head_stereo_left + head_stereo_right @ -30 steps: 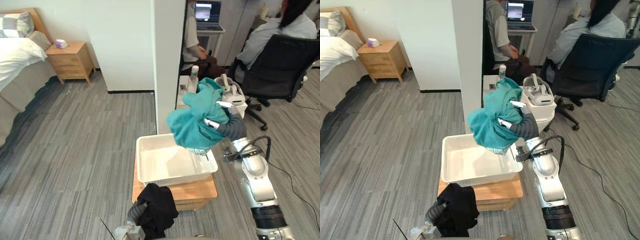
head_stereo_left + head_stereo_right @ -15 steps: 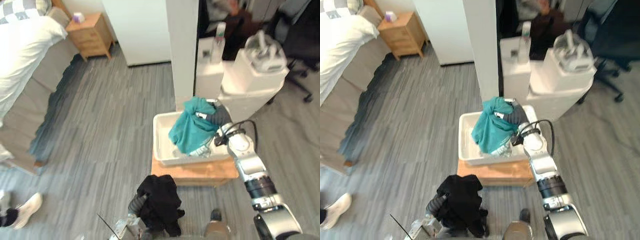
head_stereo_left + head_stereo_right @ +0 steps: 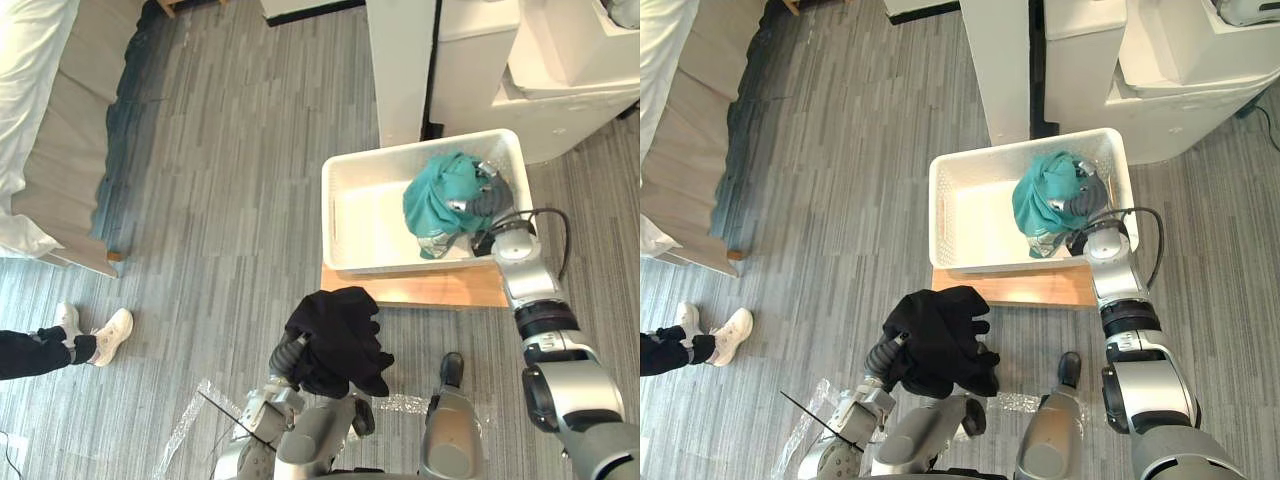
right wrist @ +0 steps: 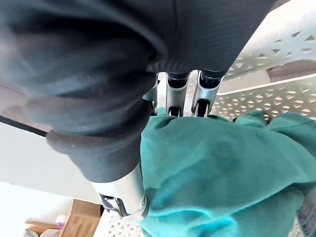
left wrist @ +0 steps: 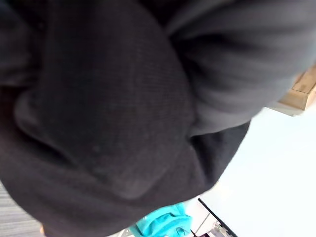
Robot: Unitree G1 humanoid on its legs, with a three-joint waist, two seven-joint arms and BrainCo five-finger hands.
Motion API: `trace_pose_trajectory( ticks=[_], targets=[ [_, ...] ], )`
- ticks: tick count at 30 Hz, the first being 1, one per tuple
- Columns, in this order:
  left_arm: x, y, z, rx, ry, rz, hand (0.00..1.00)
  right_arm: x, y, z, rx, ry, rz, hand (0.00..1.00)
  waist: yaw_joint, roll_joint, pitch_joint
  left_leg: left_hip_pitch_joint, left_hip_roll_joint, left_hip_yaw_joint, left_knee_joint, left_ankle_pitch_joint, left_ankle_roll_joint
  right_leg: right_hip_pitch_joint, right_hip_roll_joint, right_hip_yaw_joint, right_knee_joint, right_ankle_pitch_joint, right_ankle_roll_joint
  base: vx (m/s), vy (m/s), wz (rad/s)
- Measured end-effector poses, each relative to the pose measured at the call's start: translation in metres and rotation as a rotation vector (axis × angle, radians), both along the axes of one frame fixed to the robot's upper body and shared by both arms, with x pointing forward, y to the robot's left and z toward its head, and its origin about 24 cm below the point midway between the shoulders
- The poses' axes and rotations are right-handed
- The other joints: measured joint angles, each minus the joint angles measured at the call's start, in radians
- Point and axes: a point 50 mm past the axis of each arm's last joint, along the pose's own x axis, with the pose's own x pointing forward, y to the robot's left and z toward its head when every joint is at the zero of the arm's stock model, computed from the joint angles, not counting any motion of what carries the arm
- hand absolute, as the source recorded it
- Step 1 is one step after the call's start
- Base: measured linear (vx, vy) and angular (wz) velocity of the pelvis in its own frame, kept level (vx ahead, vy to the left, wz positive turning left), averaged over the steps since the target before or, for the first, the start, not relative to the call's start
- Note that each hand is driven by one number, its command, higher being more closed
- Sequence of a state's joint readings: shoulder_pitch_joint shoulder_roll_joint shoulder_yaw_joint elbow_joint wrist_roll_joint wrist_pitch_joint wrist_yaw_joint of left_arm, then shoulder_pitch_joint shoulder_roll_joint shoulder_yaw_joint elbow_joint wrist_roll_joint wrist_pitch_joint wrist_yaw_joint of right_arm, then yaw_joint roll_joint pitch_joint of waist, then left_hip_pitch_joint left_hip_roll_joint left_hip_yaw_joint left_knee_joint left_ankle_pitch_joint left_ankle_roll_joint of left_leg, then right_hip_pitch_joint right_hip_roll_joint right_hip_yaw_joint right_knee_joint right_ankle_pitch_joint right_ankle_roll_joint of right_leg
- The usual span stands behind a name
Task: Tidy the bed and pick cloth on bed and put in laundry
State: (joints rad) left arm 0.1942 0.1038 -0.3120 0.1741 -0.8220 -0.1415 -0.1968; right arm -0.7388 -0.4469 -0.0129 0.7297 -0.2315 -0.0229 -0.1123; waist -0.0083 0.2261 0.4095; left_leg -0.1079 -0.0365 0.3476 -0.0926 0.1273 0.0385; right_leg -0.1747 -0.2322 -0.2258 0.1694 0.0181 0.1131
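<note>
A white laundry basket (image 3: 365, 205) stands on a low wooden stand (image 3: 410, 286). A teal cloth (image 3: 442, 195) lies bunched inside the basket against its right end. My right hand (image 3: 493, 196) is down in the basket, pressed against that cloth; the right wrist view has the teal cloth (image 4: 222, 173) right up against my right hand (image 4: 98, 79). A black cloth (image 3: 342, 338) hangs in a bundle over my left hand (image 3: 291, 351), in the air in front of the stand. That black cloth (image 5: 108, 113) covers the hand in the left wrist view.
A bed (image 3: 50, 130) with white bedding runs along the upper left. A person's leg and white shoes (image 3: 95, 335) are on the floor at the left. A white pillar (image 3: 400, 50) and white boxes (image 3: 565, 70) stand just behind the basket.
The camera has tipped down toward the floor. My right hand has lowered the teal cloth from above the basket's rim to inside the basket. The black cloth stays on my left hand.
</note>
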Motion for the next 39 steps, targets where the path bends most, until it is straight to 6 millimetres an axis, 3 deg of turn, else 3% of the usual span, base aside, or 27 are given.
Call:
trace_pose_trajectory(
  ticks=[5, 7, 9, 14, 17, 22, 26, 28, 30, 34, 39],
  targets=[
    [0.004, 0.002, 0.011, 0.0, -0.057, 0.004, 1.0, -0.001, 0.001, 0.006, -0.023, -0.072, -0.016, 0.0, 0.0, -0.001, 0.0, 0.044, 0.007, -0.002, -0.002, -0.012, -0.001, 0.049, 0.004, -0.015, 0.0, -0.012, -0.008, -0.03, -0.033, 0.06],
    [0.008, 0.003, 0.025, 0.01, -0.127, 0.007, 1.0, -0.006, 0.002, 0.003, -0.041, -0.096, -0.036, 0.0, -0.001, -0.003, -0.001, 0.057, 0.013, 0.011, -0.007, -0.012, -0.001, 0.068, 0.008, -0.014, -0.015, -0.006, -0.007, -0.04, -0.038, -0.01],
    [0.011, 0.008, 0.044, 0.023, -0.218, 0.011, 1.0, -0.015, 0.005, -0.012, -0.085, -0.092, -0.069, 0.0, 0.004, -0.018, -0.014, 0.069, 0.023, 0.019, -0.007, -0.012, -0.001, 0.091, 0.022, -0.012, -0.048, 0.009, -0.006, 0.0, -0.037, -0.09],
    [0.017, 0.02, 0.104, 0.037, -0.484, 0.038, 1.0, -0.052, 0.0, -0.074, -0.078, 0.023, -0.231, 0.0, -0.007, -0.09, -0.098, 0.101, 0.045, 0.037, -0.008, -0.014, 0.0, 0.146, 0.048, -0.003, -0.118, 0.038, -0.007, 0.06, -0.047, -0.12],
    [0.02, 0.027, 0.134, 0.084, -0.617, 0.094, 1.0, -0.077, -0.009, -0.094, -0.044, 0.035, -0.334, 0.0, -0.014, -0.11, -0.13, 0.141, 0.053, 0.055, -0.008, -0.021, -0.009, 0.182, 0.057, 0.008, -0.131, 0.039, -0.007, 0.05, -0.04, -0.16],
    [0.039, 0.048, 0.165, 0.223, -0.715, 0.287, 1.0, -0.113, -0.018, -0.118, 0.007, 0.063, -0.457, 0.0, -0.045, -0.13, -0.193, 0.169, 0.073, 0.095, -0.009, -0.024, -0.014, 0.201, 0.081, 0.044, -0.162, 0.049, -0.022, 0.01, -0.041, -0.24],
    [0.057, 0.074, 0.161, 0.357, -0.643, 0.431, 1.0, -0.145, -0.03, -0.141, 0.028, 0.145, -0.522, 0.0, -0.075, -0.139, -0.22, 0.194, 0.084, 0.129, -0.01, -0.034, -0.028, 0.215, 0.095, 0.071, -0.189, 0.053, -0.023, -0.03, -0.017, -0.3],
    [0.074, 0.104, 0.151, 0.478, -0.545, 0.537, 1.0, -0.169, -0.035, -0.157, 0.048, 0.217, -0.555, 0.0, -0.093, -0.146, -0.242, 0.194, 0.095, 0.156, -0.01, -0.034, -0.029, 0.207, 0.107, 0.096, -0.203, 0.055, -0.026, -0.03, -0.02, -0.4],
    [0.084, 0.121, 0.145, 0.556, -0.484, 0.581, 1.0, -0.18, -0.037, -0.165, 0.07, 0.254, -0.57, 0.0, -0.098, -0.156, -0.244, 0.195, 0.101, 0.178, -0.01, -0.035, -0.031, 0.201, 0.112, 0.113, -0.213, 0.063, -0.037, -0.03, -0.018, -0.41],
    [0.105, 0.159, 0.111, 0.78, -0.265, 0.616, 1.0, -0.204, -0.039, -0.181, 0.131, 0.335, -0.596, 0.0, -0.144, -0.182, -0.246, 0.181, 0.105, 0.222, -0.011, -0.034, -0.033, 0.159, 0.119, 0.162, -0.206, 0.065, -0.04, -0.04, 0.001, -0.34],
    [0.118, 0.169, 0.104, 0.878, -0.186, 0.649, 1.0, -0.211, -0.035, -0.188, 0.224, 0.355, -0.598, 0.0, -0.173, -0.214, -0.201, 0.114, 0.102, 0.273, -0.01, -0.034, -0.032, 0.055, 0.119, 0.214, -0.177, 0.067, -0.043, -0.04, 0.001, -0.33]
  ],
)
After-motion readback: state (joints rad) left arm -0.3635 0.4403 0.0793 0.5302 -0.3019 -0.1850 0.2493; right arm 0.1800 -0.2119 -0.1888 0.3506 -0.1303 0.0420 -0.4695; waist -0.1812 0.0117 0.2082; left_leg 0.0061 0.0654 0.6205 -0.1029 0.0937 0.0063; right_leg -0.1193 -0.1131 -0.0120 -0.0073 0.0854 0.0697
